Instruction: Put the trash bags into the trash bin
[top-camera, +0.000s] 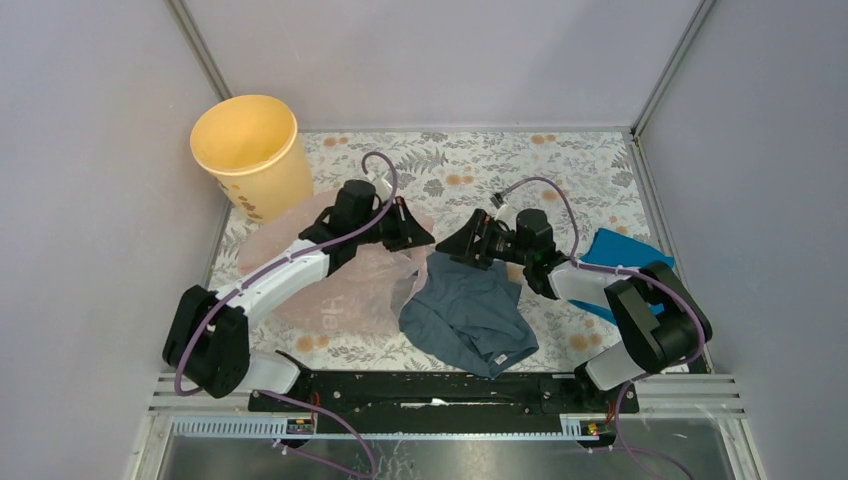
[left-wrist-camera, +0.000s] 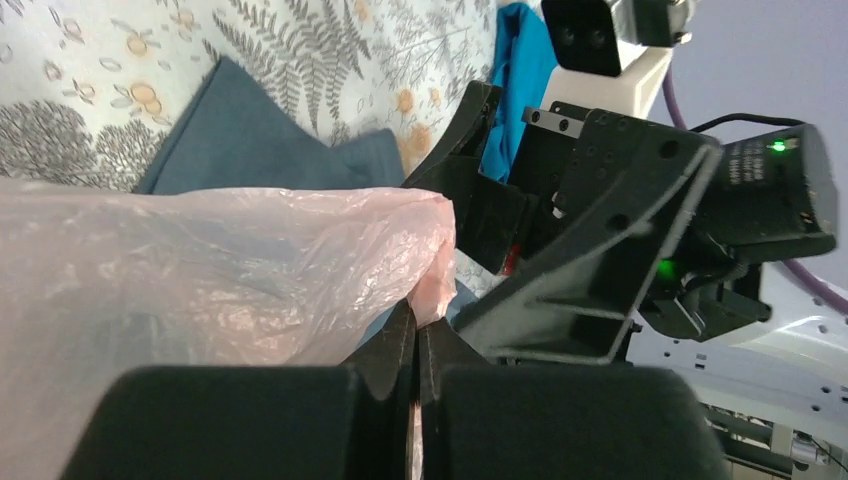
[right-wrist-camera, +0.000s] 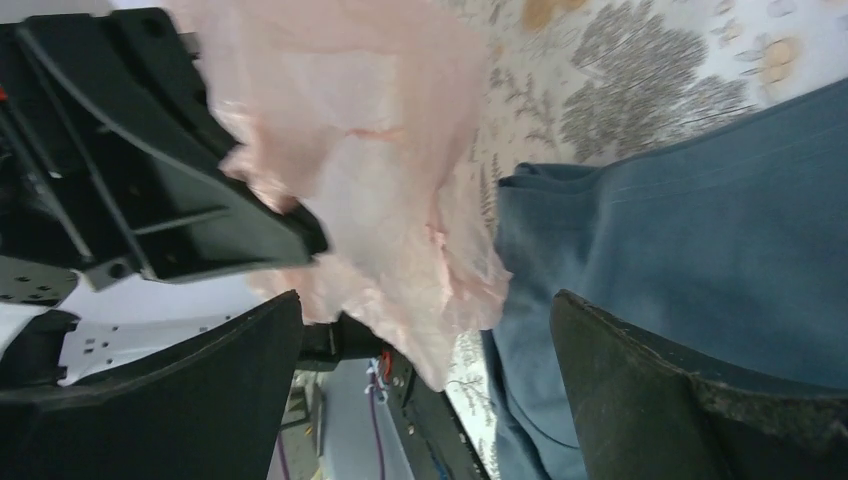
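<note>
Your left end effector (left-wrist-camera: 415, 350) pinched the thin pale-pink plastic bag (left-wrist-camera: 200, 270); your right end effector (right-wrist-camera: 425, 335) was spread; the round yellow-orange bucket (top-camera: 272, 182) was empty.

The pink bag (top-camera: 352, 292) lies between the yellow bin (top-camera: 262, 172) and grey-blue garment (top-camera: 468, 318).

Grey-blue fabric garment (top-camera: 468, 318): lying rumpled, near-centre of worktop.
Bright blue folded cloth (top-camera: 625, 248): at right edge.
Worktop (top-camera: 500, 160): leaf-and-flower printed cover.
</note>
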